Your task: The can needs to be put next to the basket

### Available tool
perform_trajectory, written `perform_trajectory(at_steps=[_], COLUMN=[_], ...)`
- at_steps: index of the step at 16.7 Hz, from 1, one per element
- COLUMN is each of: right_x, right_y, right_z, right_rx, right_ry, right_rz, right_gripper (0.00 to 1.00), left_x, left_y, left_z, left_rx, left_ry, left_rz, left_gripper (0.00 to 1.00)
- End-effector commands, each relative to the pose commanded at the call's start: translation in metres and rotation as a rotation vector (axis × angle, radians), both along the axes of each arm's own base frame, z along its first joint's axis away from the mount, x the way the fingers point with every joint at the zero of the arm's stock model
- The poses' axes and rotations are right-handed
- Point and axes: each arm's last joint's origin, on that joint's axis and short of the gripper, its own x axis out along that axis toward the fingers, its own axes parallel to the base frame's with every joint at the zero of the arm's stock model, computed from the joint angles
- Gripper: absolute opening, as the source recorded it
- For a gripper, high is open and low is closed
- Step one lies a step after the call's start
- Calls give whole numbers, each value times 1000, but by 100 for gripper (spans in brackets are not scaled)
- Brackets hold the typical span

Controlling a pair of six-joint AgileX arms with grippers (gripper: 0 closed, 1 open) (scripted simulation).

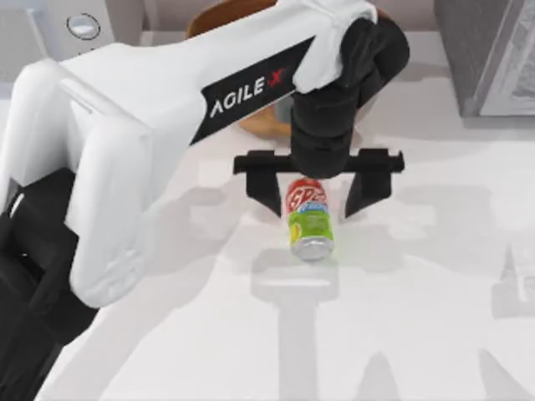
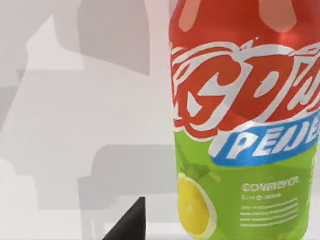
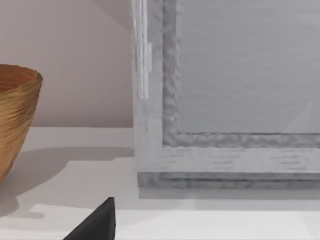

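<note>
The can [image 1: 309, 221], red, light blue and green with a silver end, sits near the table's middle between the two black fingers of my left gripper [image 1: 316, 200]. The fingers stand wide apart on either side of its red half, not touching it, so the gripper is open. In the left wrist view the can [image 2: 245, 130] is very close, beside one fingertip [image 2: 130, 222]. The brown woven basket [image 1: 255, 125] lies just behind the gripper, mostly hidden under my left arm. The basket [image 3: 15, 120] also appears in the right wrist view, off to one side of my right gripper [image 3: 95, 225].
A grey framed cabinet [image 1: 493, 58] stands at the back right; in the right wrist view this cabinet [image 3: 225, 100] is close in front. A white appliance with a round dial [image 1: 82, 27] sits at the back left. My left arm [image 1: 167, 109] spans the left half of the table.
</note>
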Motion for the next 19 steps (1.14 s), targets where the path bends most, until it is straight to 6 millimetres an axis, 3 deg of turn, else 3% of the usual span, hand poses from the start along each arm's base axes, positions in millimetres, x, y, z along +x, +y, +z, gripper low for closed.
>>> perform_trajectory(at_steps=[9, 17, 19], right_x=[0, 0, 0], right_y=[0, 0, 0], right_z=[0, 0, 0], right_rx=[0, 0, 0], right_ry=[0, 0, 0], right_rz=[0, 0, 0], right_gripper=[100, 100, 100], left_x=[0, 0, 0], left_y=[0, 0, 0], left_z=[0, 39, 40], left_rx=[0, -2, 0], left_ry=[1, -3, 0], left_rz=[0, -2, -1], left_gripper=[100, 100, 100])
